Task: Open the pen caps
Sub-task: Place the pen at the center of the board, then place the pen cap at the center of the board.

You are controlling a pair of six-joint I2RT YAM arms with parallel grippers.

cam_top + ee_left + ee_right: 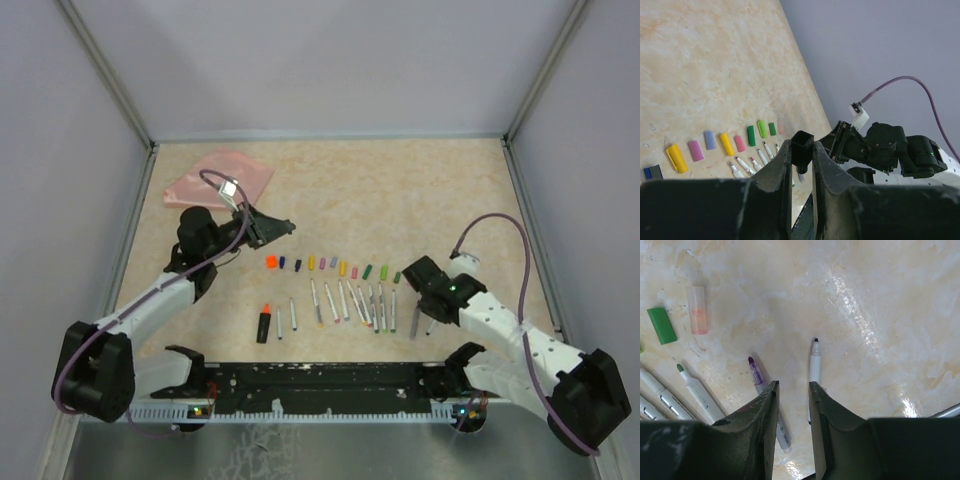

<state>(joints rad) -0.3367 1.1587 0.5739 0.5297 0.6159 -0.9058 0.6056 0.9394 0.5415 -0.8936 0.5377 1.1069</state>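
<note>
Right gripper point(792, 386): jaws slightly apart and empty, above a thin white black-tipped pen point(814, 362) lying on the beige marbled tabletop point(880, 300).
Row of uncapped white-barrelled pens point(345, 300): nearest the arms.
Row of small coloured plastic pen caps point(333, 265): just beyond the pens.
Left gripper point(801, 150): raised, clamped on one small black plastic cap point(802, 141).
Flat pink pouch point(220, 178): far left.
</note>
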